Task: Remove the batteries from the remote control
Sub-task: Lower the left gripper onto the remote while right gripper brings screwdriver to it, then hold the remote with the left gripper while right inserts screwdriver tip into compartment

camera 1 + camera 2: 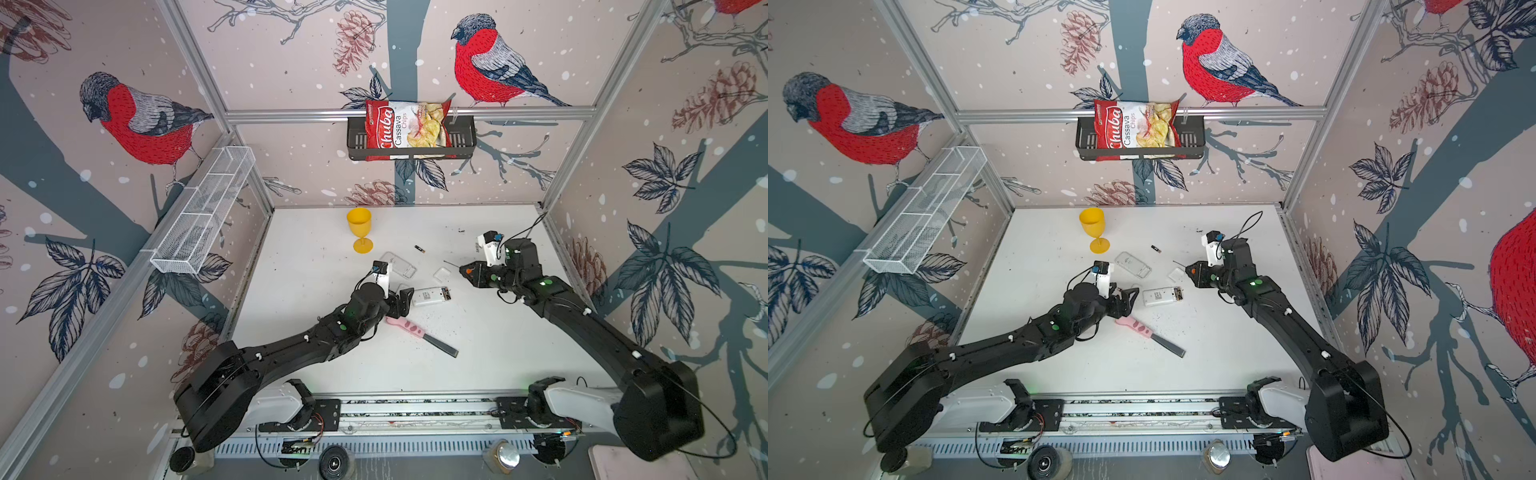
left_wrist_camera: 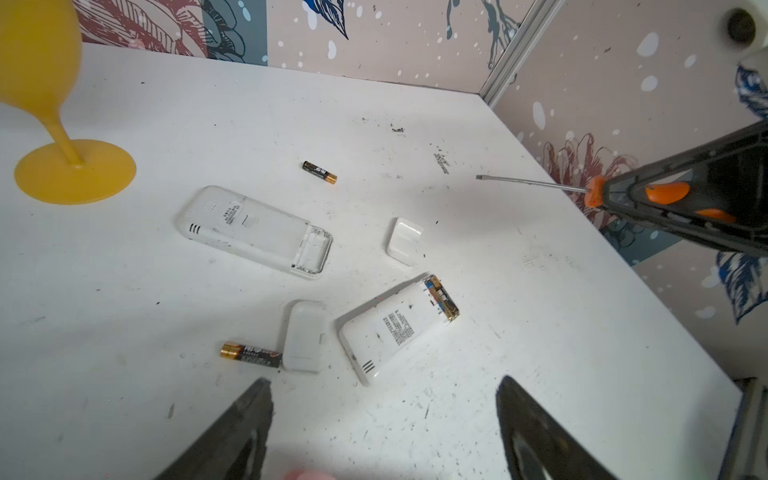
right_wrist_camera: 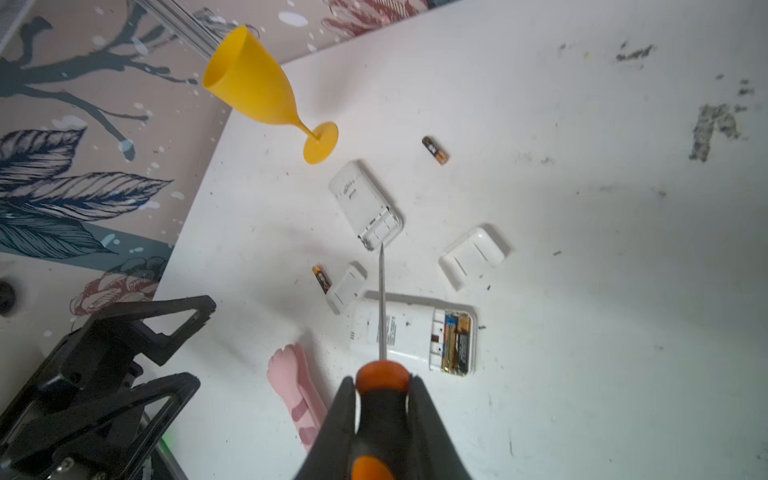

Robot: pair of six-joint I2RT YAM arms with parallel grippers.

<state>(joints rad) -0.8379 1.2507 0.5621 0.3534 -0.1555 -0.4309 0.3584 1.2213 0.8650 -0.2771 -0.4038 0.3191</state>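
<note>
Our left gripper (image 2: 382,386) gapes wide, empty; our right gripper (image 3: 382,382) clamps the screwdriver (image 2: 528,183). Upper centre, the bag (image 1: 405,124) reads "Chuba Cassava Chips".

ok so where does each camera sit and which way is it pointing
Top views: high above the base rail, looking down and forward at the white table; both arms show base to gripper.
Left wrist: on the left arm, looking past the open left gripper at the table.
Right wrist: on the right arm, looking along the screwdriver clamped in the right gripper; the left gripper shows too.
Shared: both wrist views show the remote holding batteries.
</note>
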